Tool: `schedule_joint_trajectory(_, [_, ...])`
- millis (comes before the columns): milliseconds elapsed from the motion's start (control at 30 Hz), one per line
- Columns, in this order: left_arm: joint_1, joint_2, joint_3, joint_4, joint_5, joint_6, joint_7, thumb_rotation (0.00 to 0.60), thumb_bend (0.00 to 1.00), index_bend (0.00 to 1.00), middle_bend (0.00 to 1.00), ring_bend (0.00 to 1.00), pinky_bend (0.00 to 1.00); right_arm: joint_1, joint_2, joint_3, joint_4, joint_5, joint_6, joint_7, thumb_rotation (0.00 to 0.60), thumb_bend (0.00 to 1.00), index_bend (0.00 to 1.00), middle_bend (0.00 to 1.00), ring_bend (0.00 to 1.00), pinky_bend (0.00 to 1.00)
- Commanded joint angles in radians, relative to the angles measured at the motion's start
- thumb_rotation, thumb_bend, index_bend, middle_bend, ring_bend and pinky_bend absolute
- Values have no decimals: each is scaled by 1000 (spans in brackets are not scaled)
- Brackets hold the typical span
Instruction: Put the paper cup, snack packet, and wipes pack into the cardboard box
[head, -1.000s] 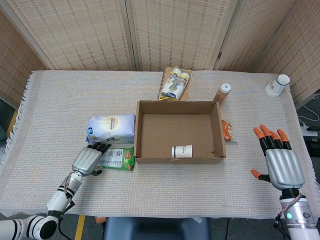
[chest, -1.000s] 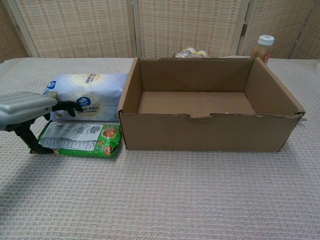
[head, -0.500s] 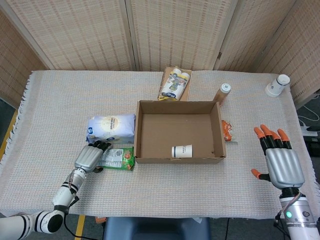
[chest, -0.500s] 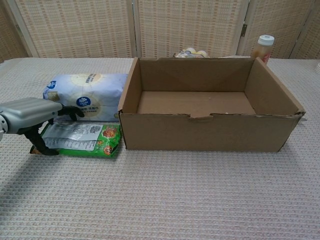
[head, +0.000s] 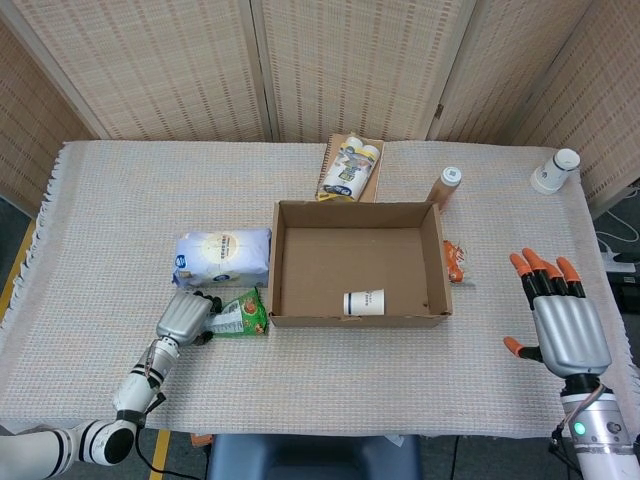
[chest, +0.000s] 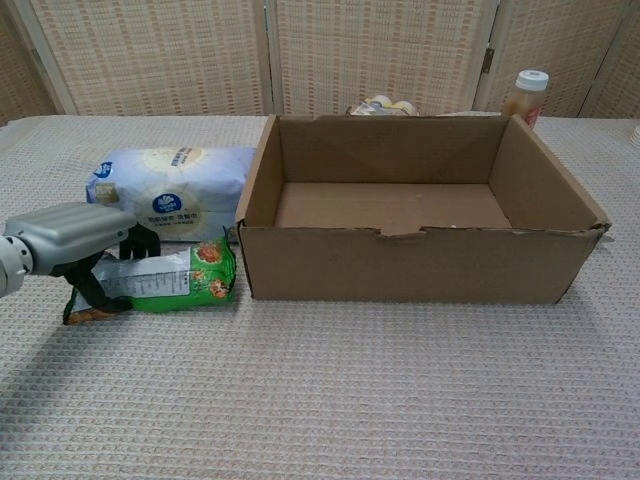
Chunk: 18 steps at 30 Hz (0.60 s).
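My left hand (head: 184, 318) has a ribbed silver-grey back and black fingers (head: 209, 300). Behind it, a slim wrist of white and black segments carries thin cables and widens into a white forearm with dark joints. My right hand (head: 566, 330) has the same ribbed silver back, but its black fingers (head: 545, 275) end in orange tips. Its white wrist shows a small green light.

woven folding screen (head: 330, 65) stood along the back, table (head: 110, 200) wore a pale waffle-weave cloth, soft even lighting
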Motion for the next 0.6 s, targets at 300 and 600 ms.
schedule_joint_trajectory(300, [22, 43, -9, -43, 50, 46, 16, 600, 443, 814, 936, 787, 913, -2, 3, -3, 0, -9, 1, 8, 600, 74, 22, 0, 0, 0])
schedule_joint_trajectory(600, [48, 177, -17, -195, 47, 97, 63, 600, 467, 824, 956, 801, 922, 0, 7, 0, 0, -1, -1, 14, 600, 74, 23, 0, 0, 0])
